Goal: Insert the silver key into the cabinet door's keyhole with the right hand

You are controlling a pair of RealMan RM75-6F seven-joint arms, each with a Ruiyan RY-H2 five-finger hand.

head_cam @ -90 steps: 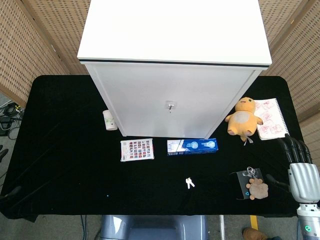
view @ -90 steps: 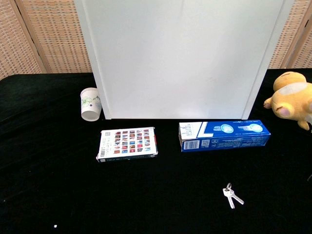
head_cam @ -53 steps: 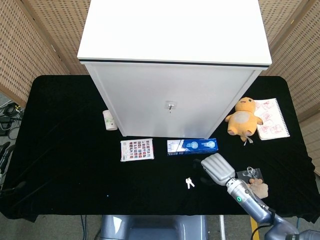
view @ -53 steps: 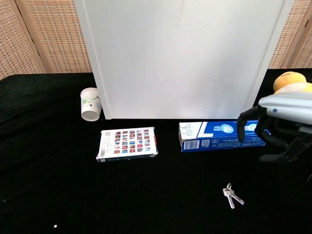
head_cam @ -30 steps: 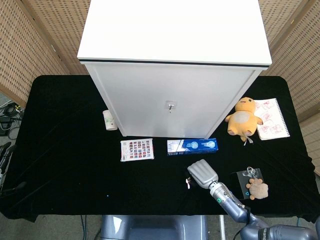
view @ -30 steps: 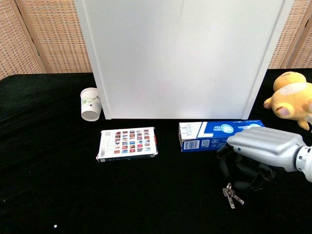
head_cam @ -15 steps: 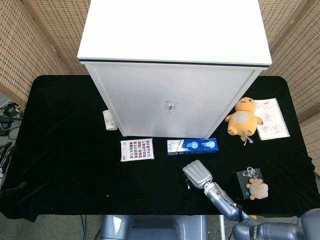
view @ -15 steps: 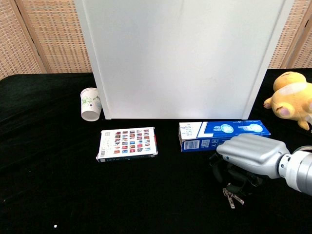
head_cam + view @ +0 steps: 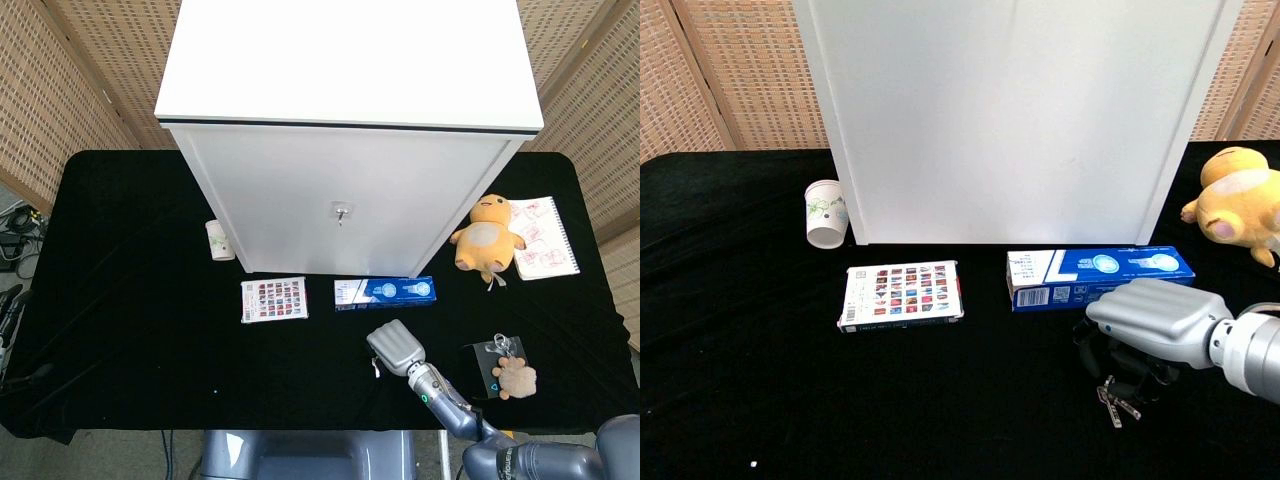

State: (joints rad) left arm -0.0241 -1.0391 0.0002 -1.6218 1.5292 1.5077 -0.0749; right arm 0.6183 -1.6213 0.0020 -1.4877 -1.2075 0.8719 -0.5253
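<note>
The silver keys (image 9: 1116,403) lie flat on the black table (image 9: 740,400), just in front of the blue box. In the head view only a sliver of the silver keys (image 9: 374,370) shows. My right hand (image 9: 1150,320) hangs palm down over them, fingers curled onto the ring end. The hand's back hides whether the fingers pinch the keys. From above, my right hand (image 9: 397,348) covers most of them. The keyhole (image 9: 341,211) sits in the middle of the white cabinet door (image 9: 1020,120), and something metal sticks out of it. My left hand is at the far left edge of the head view.
A blue box (image 9: 1098,276) lies just behind my right hand, and a patterned card box (image 9: 902,295) lies to its left. A paper cup (image 9: 826,213) stands by the cabinet's corner. A yellow plush (image 9: 486,238), a notepad (image 9: 543,238) and a small plush keychain (image 9: 512,374) are at the right.
My right hand came in from the right edge, swept left across the table and lowered onto the keys. Over the last half second it has barely moved. The keys stay on the table.
</note>
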